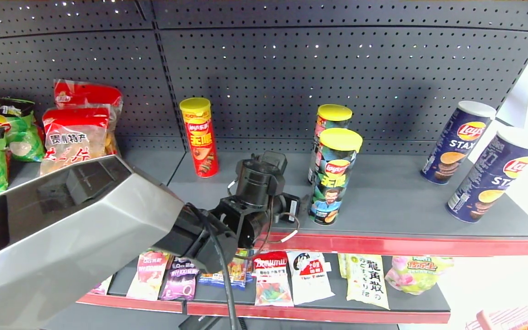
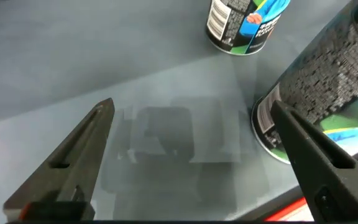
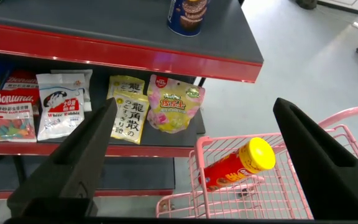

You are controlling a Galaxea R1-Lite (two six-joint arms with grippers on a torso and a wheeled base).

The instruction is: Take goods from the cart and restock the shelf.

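Grey shelf board (image 1: 383, 215), red lip, under left claw (image 2: 191, 107): we see fingers spread, nothing between them; green-label tube (image 2: 328, 93) just beside one finger, outside gap. Right claw (image 3: 196, 106) likewise wide open, empty, above pink cart (image 3: 353, 118); red tube (image 3: 235, 167), yellow lid, lies on side below claw, nearer one finger. We judge tube light, stiff, slick, dentable: take mid-body across width, moderate squeeze.

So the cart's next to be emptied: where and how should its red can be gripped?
Probably mid-body on the red can, from above with jaws spanning its width: it lies on its side in the open-topped cart, so its rounded flanks look free.
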